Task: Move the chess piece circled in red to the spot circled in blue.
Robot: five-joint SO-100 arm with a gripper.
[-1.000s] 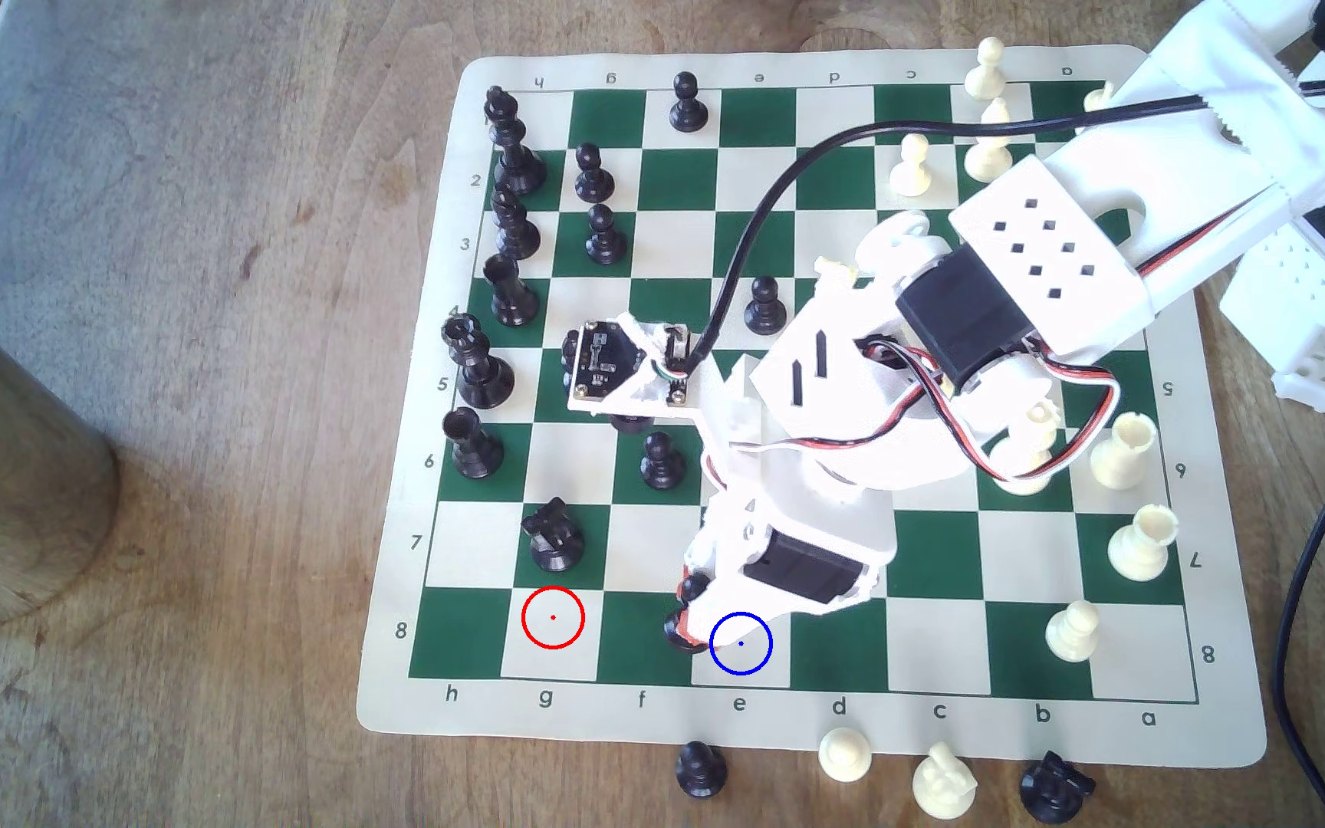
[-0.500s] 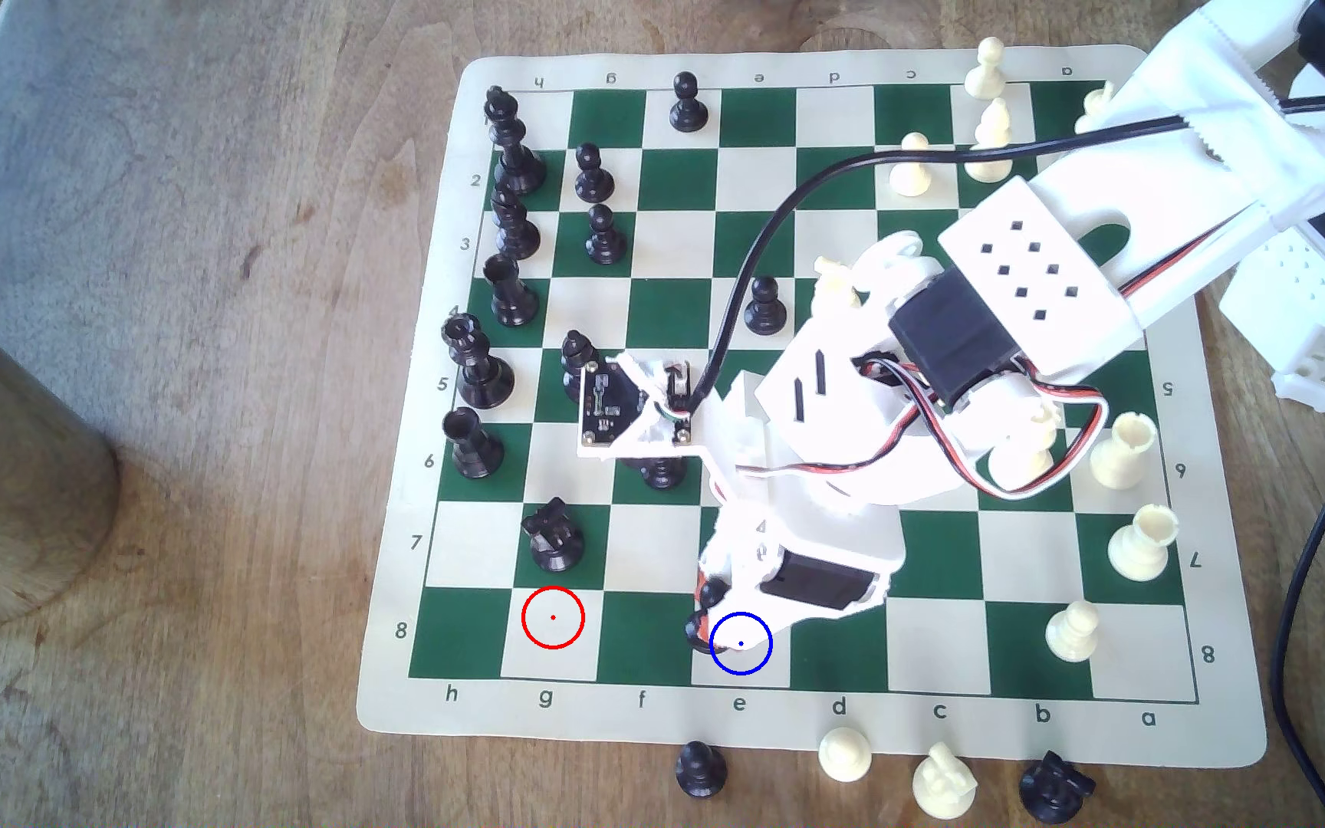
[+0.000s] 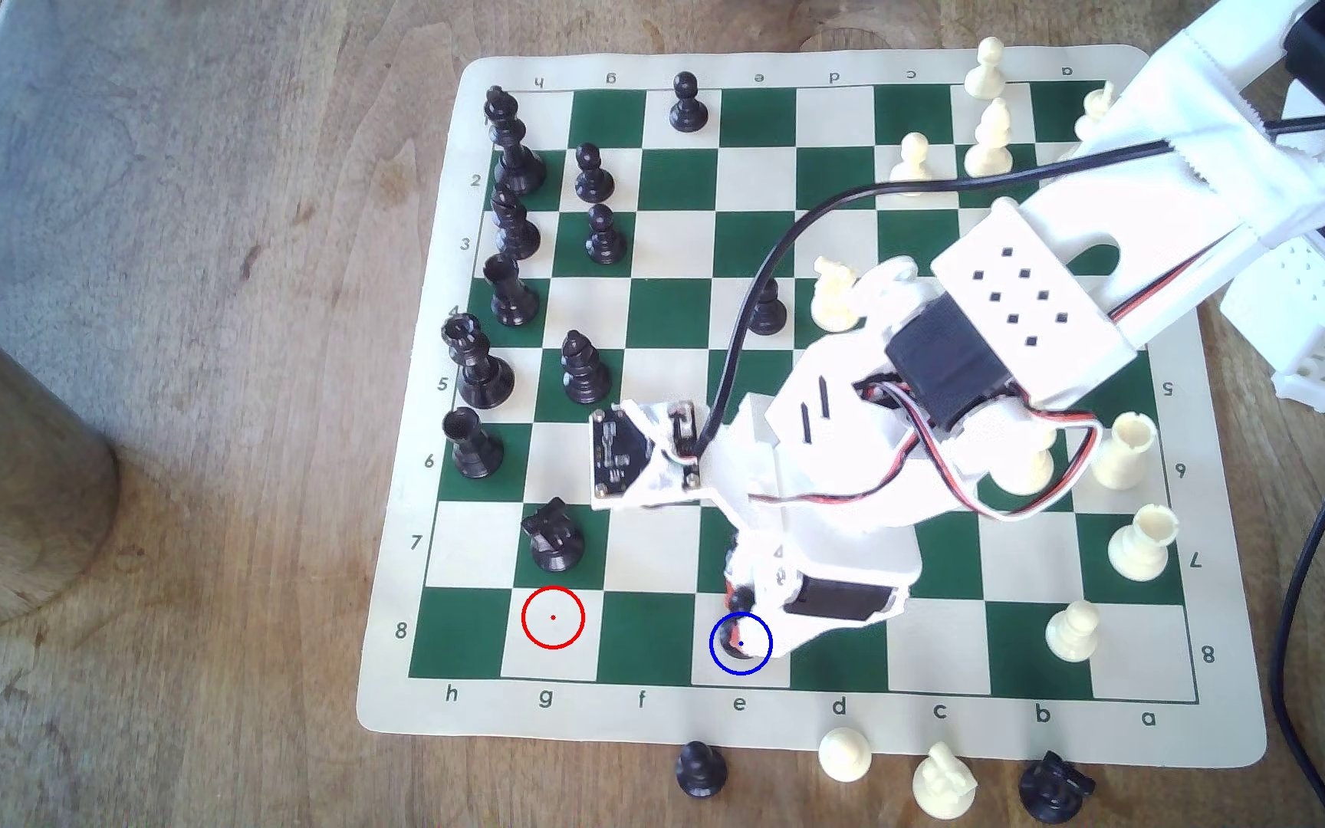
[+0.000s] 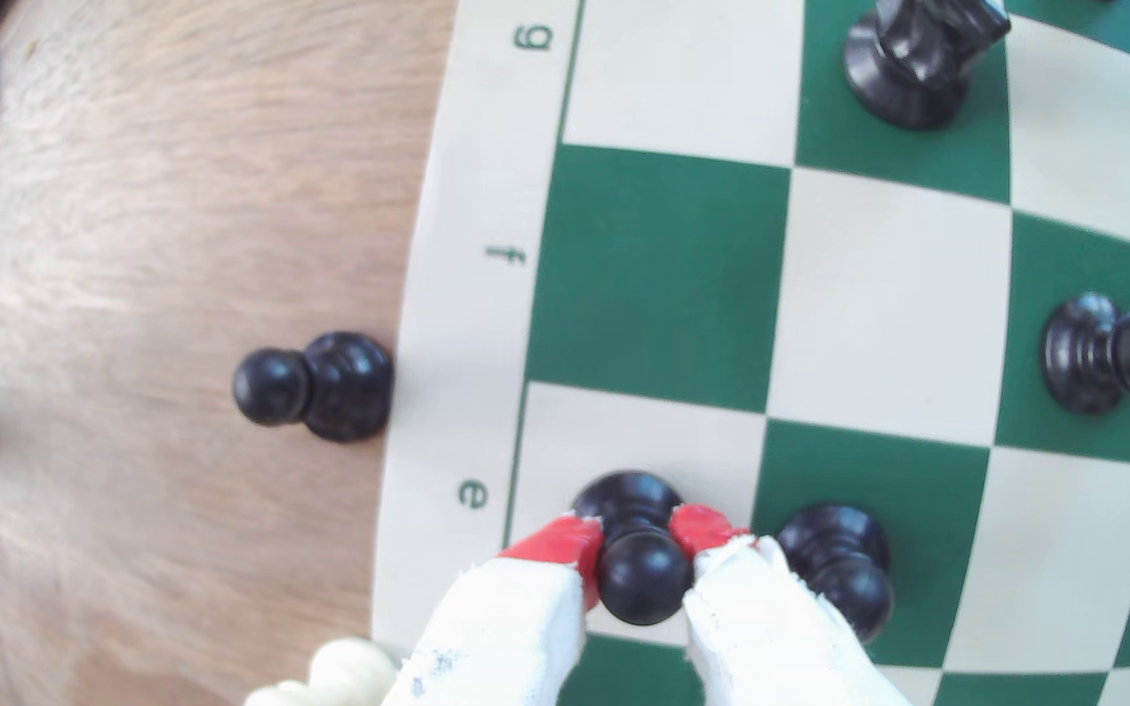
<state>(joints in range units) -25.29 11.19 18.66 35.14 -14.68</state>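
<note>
Nearly done: small glossy black pawn [image 4: 640, 543] sits inside the thin blue drawn circle [image 3: 740, 643] on its cream square, red-tipped white gripper [image 4: 637, 536] clenched about its neck. Left: release, lift clear.

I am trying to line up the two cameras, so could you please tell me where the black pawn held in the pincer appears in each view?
Exterior view: the black pawn stands at the blue circle on the bottom row, half hidden under the pincer.
Wrist view: the pawn stands on the cream square beside the letter e, between the red-tipped fingers.
Shared landmark: that printed e.
</note>
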